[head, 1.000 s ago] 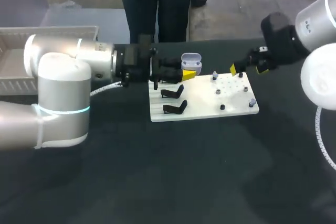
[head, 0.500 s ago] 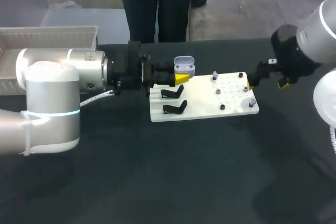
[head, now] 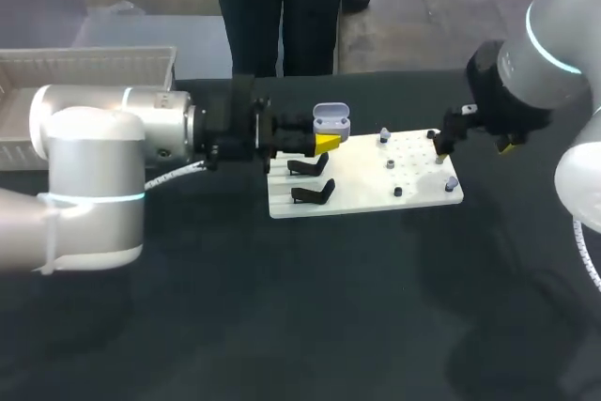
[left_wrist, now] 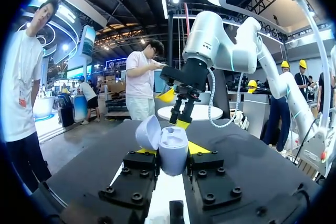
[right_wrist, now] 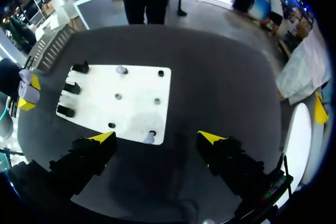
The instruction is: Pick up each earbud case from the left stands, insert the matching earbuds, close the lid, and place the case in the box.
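Our left end effector [head: 324, 143] [left_wrist: 169, 153] is clenched on the pale lavender plastic earbud case [head: 331, 122] [left_wrist: 170, 148], with one yellow pad pressed against each side. The case is held upright in the air, its hinged lid swung open, near the far left corner of the flat white plastic board [head: 366, 180] [right_wrist: 131, 85].

That board lies on the black bench [head: 282, 307]. Along its left side we see the small black angled stands [head: 308, 166] [right_wrist: 72, 88]. Small pale earbuds [head: 452, 182] [right_wrist: 149, 138] sit on pegs across its right part.

Our right end effector [head: 474, 138] [right_wrist: 157, 137] hovers above the board's right edge. It is released, its fingers spread wide and holding nothing. In the right wrist view, one earbud at the board's edge shows below the gap between them.

The white ribbed plastic box [head: 84, 68] [right_wrist: 50, 45] stands at the bench's far left, well apart from the board.
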